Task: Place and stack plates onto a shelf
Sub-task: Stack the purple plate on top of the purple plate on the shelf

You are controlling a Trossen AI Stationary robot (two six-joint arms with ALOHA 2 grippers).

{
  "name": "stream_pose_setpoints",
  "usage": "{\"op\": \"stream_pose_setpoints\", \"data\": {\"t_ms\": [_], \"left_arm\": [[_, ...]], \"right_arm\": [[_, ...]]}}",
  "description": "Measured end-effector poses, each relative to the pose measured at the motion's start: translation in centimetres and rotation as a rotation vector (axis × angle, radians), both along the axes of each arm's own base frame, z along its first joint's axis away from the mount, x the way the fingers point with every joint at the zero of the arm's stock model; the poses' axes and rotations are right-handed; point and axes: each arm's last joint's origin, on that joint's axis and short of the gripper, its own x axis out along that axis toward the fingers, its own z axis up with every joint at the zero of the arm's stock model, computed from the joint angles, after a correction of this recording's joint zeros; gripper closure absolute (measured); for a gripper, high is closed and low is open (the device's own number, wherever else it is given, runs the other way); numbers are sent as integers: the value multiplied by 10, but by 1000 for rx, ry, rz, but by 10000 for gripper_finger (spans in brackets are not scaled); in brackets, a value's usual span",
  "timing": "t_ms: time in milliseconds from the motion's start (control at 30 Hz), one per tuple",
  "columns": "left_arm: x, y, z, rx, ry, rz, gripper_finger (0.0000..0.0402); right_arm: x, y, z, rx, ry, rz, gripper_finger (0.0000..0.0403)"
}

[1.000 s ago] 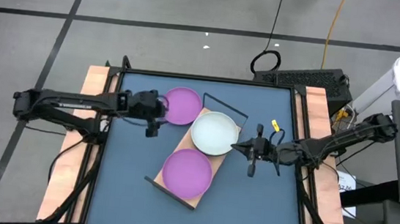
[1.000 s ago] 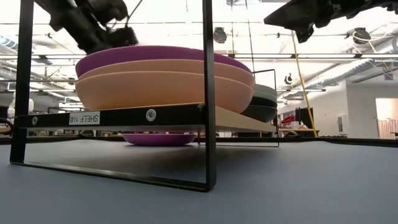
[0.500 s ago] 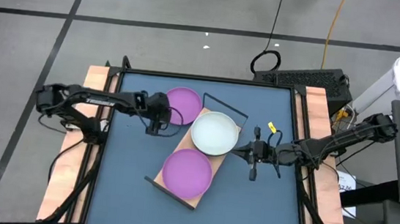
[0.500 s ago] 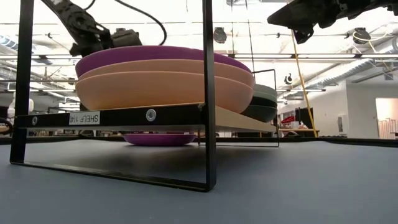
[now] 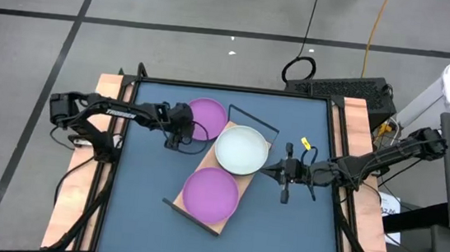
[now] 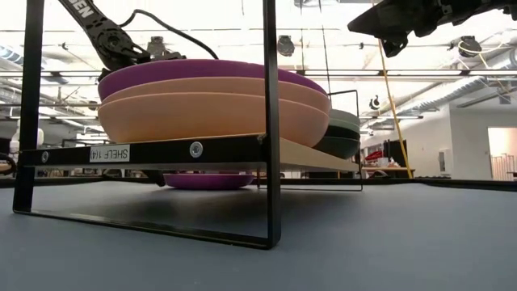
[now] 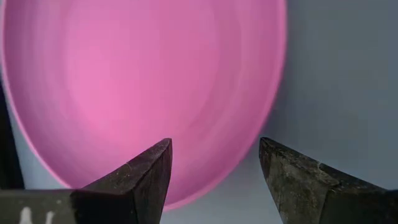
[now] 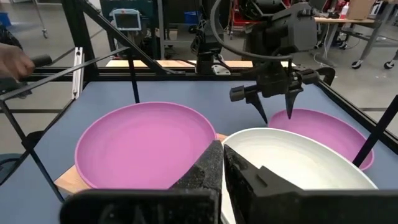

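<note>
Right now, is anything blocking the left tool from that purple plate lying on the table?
Nothing visible does. The left tool hangs open right over the rim of the loose purple plate, which lies bare on the table beside the shelf.

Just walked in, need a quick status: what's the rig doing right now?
It is stacking plates on the shelf. Two stacks already sit on the board: one topped by a purple plate, the other by a white plate. One more purple plate on the table lies beside the shelf. The left hand is open and poised over that plate's edge, not gripping it yet. The right hand is shut and empty, waiting beside the white plate.
</note>
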Motion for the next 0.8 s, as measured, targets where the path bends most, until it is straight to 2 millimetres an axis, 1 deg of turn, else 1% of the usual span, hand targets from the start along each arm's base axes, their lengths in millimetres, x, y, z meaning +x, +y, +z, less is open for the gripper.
{"op": "stream_pose_setpoints", "data": {"t_ms": [100,167,400,533,633,800], "left_arm": [[-2,3,0,6,12,-5,160],[-4,4,-1,8,30,-19,173],[-4,5,-1,12,37,-28,246],[-4,5,-1,21,47,-54,280],[-4,4,-1,33,59,-89,293],[-4,4,-1,44,71,-151,296]], "right_arm": [[0,0,0,0,0,0,403],[0,0,0,0,0,0,403],[0,0,0,0,-1,0,403],[0,0,0,0,-1,0,403],[0,0,0,0,-1,0,403],[0,0,0,0,0,0,403]]}}
